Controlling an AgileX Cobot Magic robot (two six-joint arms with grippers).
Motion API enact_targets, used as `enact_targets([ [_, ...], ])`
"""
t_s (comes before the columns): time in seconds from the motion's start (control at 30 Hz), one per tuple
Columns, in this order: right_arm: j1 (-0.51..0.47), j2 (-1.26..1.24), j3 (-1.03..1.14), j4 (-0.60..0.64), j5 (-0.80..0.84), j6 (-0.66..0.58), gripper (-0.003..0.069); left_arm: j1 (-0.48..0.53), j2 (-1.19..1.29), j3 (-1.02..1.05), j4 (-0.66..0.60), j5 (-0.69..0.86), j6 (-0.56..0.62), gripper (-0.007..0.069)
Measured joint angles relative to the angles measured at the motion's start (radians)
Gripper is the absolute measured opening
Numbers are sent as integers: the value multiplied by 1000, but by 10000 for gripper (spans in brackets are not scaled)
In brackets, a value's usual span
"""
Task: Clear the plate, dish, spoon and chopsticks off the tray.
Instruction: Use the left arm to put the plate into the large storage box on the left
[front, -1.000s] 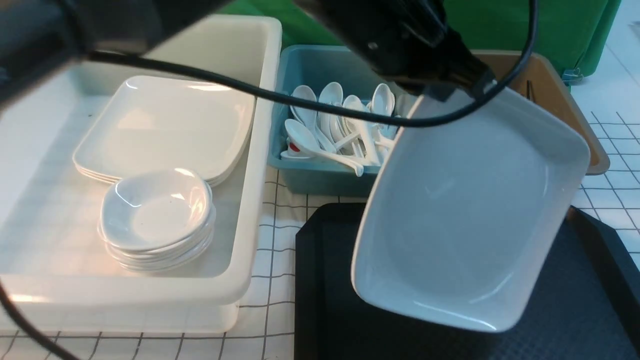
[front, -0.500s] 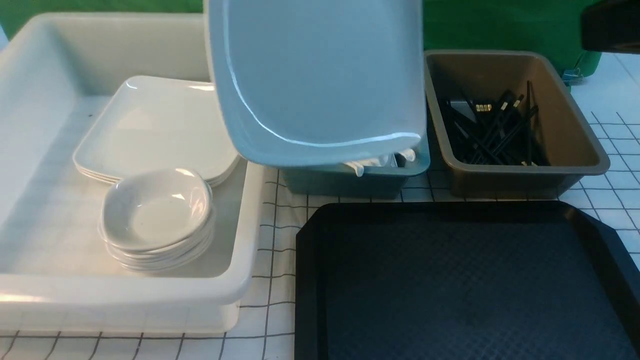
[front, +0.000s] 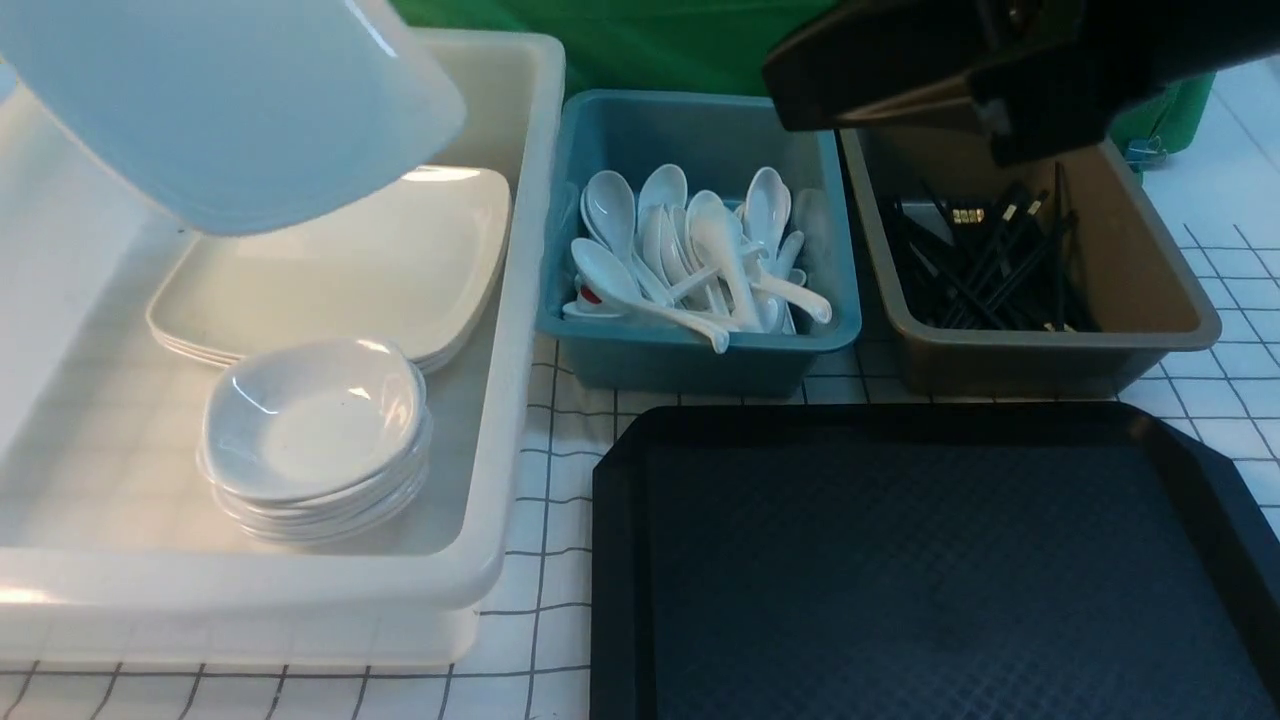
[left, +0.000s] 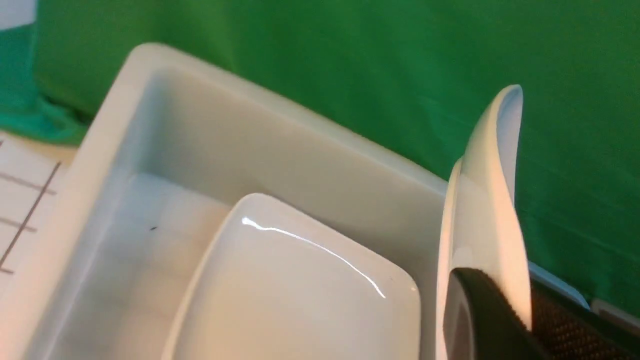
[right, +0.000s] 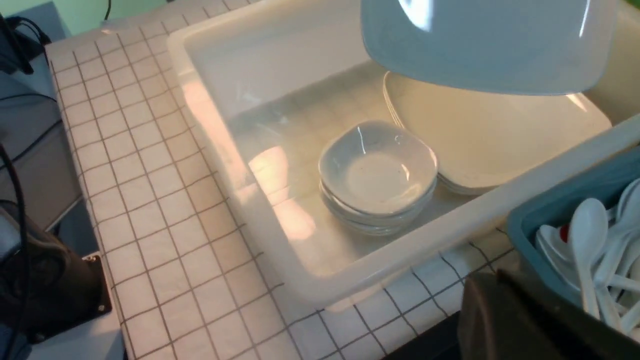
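Swung left from over the teal bin (front: 700, 362), the left hand (left: 520, 310) is clamped on the rim of the plate (front: 230, 110). It hangs tilted above the white bin (front: 525, 300), over stacked plates (front: 340, 270) and small dishes (front: 310, 420). The right hand is shut and empty. Spoons (front: 690, 250) fill the teal bin and chopsticks (front: 990, 270) the brown bin (front: 1180, 310). The tray (front: 620, 560) sits close in front of the two bins.
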Motion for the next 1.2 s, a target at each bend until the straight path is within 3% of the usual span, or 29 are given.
enact_targets([
  [0.2, 8, 24, -5, -10, -134, 7, 0, -32, 0, 330, -333, -297, 174, 22],
  [0.3, 8, 59, -16, -13, -197, 13, 0, -77, 7, 407, -442, -430, 257, 22],
  [0.53, 8, 151, -32, -21, -261, 49, 0, -182, 73, 429, -540, -594, 301, 23],
  [0.97, 11, 175, -32, -27, -253, 52, 0, -218, 175, 430, -517, -638, 301, 20],
  [1.1, 13, 175, -32, -27, -251, 52, 0, -218, 194, 430, -462, -624, 297, 54],
  [1.2, 13, 175, -32, -27, -248, 52, 0, -218, 202, 430, -425, -614, 296, 148],
])
